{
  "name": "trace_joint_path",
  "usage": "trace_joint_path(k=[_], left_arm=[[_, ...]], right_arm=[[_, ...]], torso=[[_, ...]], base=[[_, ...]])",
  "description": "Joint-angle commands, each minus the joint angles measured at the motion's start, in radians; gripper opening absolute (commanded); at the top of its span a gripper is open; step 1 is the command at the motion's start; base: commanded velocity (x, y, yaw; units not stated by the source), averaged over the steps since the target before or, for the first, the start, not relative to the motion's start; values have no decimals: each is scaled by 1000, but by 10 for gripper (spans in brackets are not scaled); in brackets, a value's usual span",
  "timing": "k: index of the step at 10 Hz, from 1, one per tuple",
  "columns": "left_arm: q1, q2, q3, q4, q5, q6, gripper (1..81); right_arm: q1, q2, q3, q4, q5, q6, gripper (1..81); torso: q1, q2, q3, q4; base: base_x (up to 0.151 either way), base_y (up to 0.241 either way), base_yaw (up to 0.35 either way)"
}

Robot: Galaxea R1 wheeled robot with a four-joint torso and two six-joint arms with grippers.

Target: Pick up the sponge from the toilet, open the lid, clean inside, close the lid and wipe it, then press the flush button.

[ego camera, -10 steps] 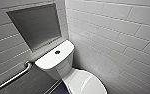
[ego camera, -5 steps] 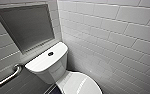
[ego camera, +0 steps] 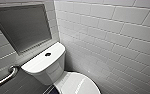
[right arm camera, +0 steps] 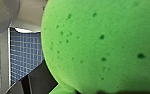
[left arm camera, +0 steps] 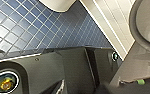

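Note:
The white toilet (ego camera: 44, 66) stands in the corner, its tank top facing me. The dark round flush button (ego camera: 47, 54) sits in the middle of the tank top. Below the tank, the white oval lid (ego camera: 78, 85) lies shut over the bowl. The bright green sponge (right arm camera: 101, 45) looms very large and close in the right wrist view, and my right gripper is shut on it. My left gripper is open and holds nothing; its wrist view looks down on blue floor tiles (left arm camera: 21, 27).
White tiled walls (ego camera: 111, 37) close in behind and to the right of the toilet. A grey recessed panel (ego camera: 21, 25) sits above the tank. A metal grab bar (ego camera: 6, 77) runs along the wall at the left. The robot's dark base (left arm camera: 66, 72) stands on the floor.
The head camera has shifted, so the toilet now lies a little lower and further left in the picture. Nothing in the scene itself has moved.

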Motion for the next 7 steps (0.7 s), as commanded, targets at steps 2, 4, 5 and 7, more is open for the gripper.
trace_joint_path(k=[2,4,5,7], left_arm=[[-66,-31,40,0,90,-8,811],[-121,-36,34,-52,164,-22,811],[-146,-37,33,-91,195,-22,811],[-187,-42,26,-125,201,-24,811]], right_arm=[[-111,97,-257,-174,73,9,10],[-145,124,-306,-171,70,11,10],[-160,129,-310,-168,69,0,10],[-182,164,-335,-87,59,-76,10]], torso=[[0,0,0,0],[0,0,0,0],[0,0,0,0],[0,0,0,0]], base=[[0,0,0],[0,0,0],[0,0,0],[0,0,0]])
